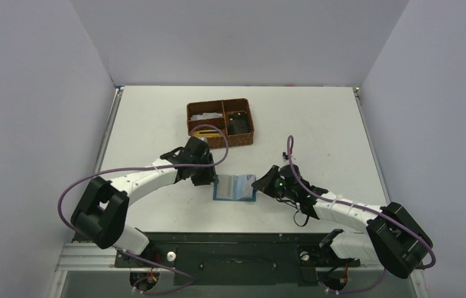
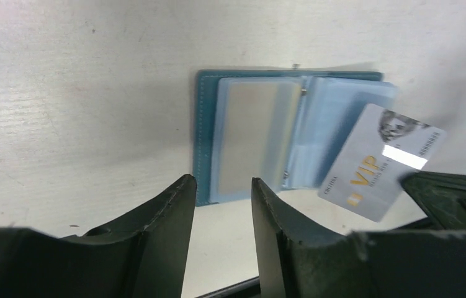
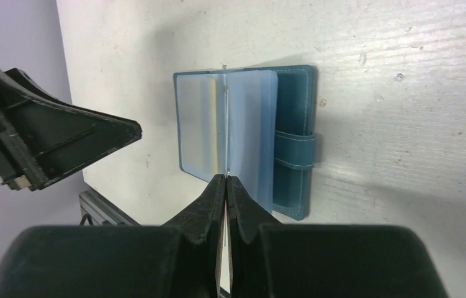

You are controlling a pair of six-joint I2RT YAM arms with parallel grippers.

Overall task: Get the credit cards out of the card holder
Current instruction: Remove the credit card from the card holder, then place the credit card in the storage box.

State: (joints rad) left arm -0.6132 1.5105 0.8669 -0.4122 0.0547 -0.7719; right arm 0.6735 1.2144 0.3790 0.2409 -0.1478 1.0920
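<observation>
My right gripper (image 3: 226,180) pinches the freed VIP card (image 2: 376,164); left gripper (image 2: 221,182), spread, faces the card holder (image 2: 204,136); tan card (image 2: 255,136) likely needs pulling next.

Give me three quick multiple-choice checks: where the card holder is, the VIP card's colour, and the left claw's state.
1. Where is the card holder?
A) in the woven basket
B) on the table between the left claw and right claw
C) lifted in the air

2. What colour is the VIP card?
A) silver-grey
B) red
C) black

3. How is the left claw?
A) shut on a card
B) shut, empty
C) open, empty

Answers:
1 B, it lies open on the white table, outside the woven basket.
2 A, its face is grey with gold letters.
3 C, bare table shows between its spread fingers.
</observation>
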